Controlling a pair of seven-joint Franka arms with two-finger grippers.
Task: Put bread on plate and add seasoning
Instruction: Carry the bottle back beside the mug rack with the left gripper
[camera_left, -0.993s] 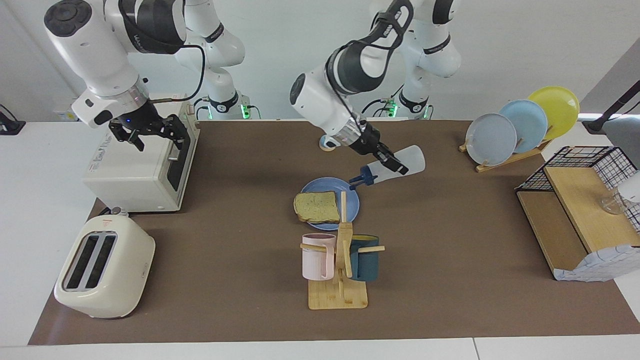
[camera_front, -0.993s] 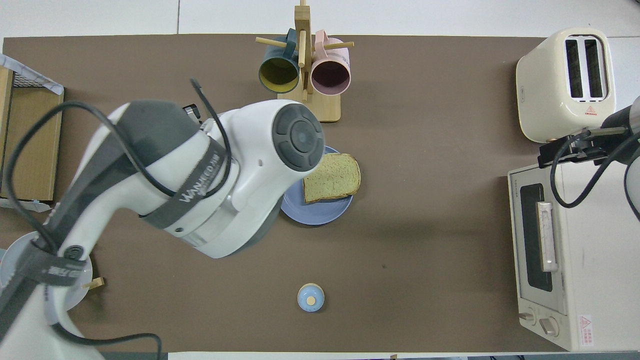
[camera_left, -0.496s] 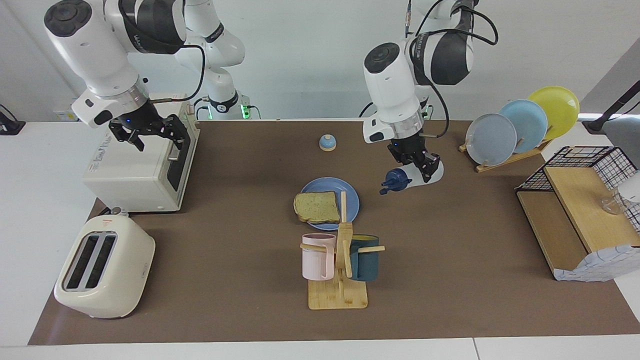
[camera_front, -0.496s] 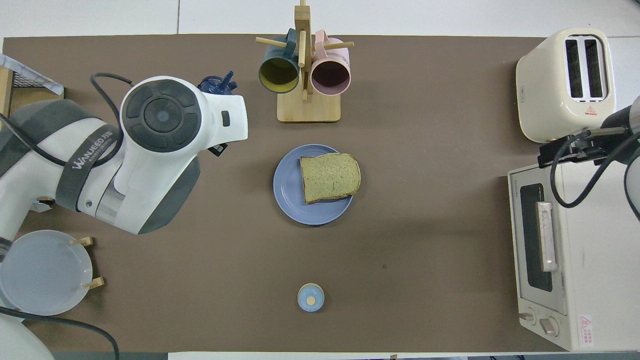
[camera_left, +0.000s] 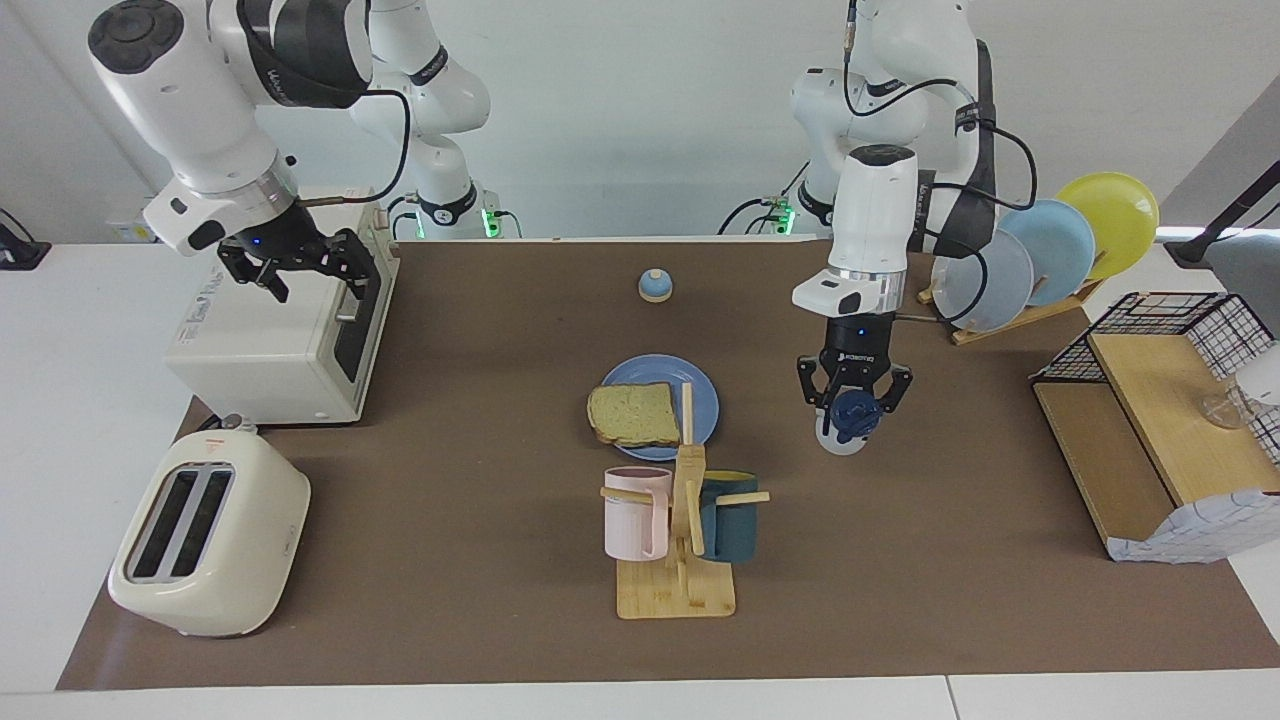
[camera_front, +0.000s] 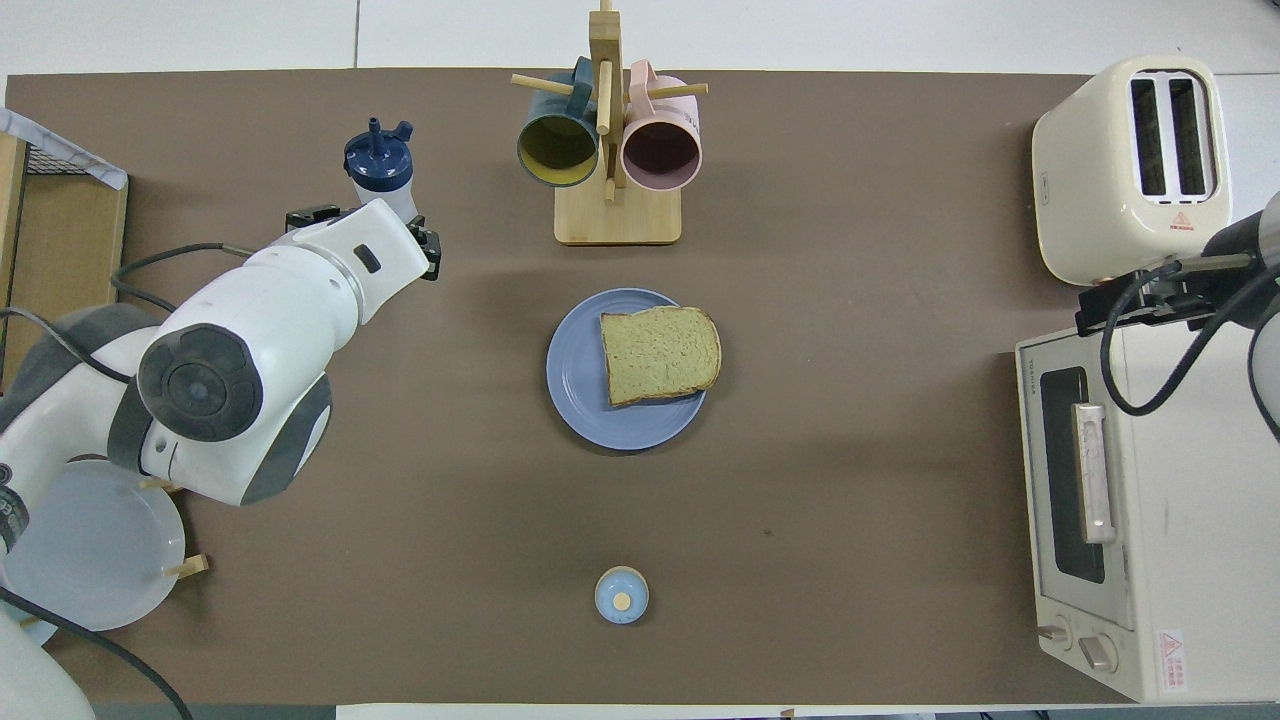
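The bread (camera_left: 632, 413) lies flat on the blue plate (camera_left: 702, 393) at the middle of the mat; both also show in the overhead view, bread (camera_front: 660, 355) on plate (camera_front: 578, 385). The seasoning bottle (camera_left: 848, 418) is held tilted with its navy cap away from the robots, beside the plate toward the left arm's end of the table, well above the mat. It also shows in the overhead view (camera_front: 378, 162). My left gripper (camera_left: 850, 405) points down and is shut on the bottle. My right gripper (camera_left: 310, 285) waits open and empty over the toaster oven (camera_left: 270, 345).
A wooden mug rack (camera_left: 680, 585) with a pink and a dark blue mug stands just farther from the robots than the plate. A small blue bell (camera_left: 654, 286) sits nearer the robots. A cream toaster (camera_left: 205, 535), an upright plate rack (camera_left: 1040, 250) and a wire-and-wood shelf (camera_left: 1160, 420) stand at the table's ends.
My left arm moved the bottle farther from the robots, turned it and lowered it toward the mat. The right arm has not moved.
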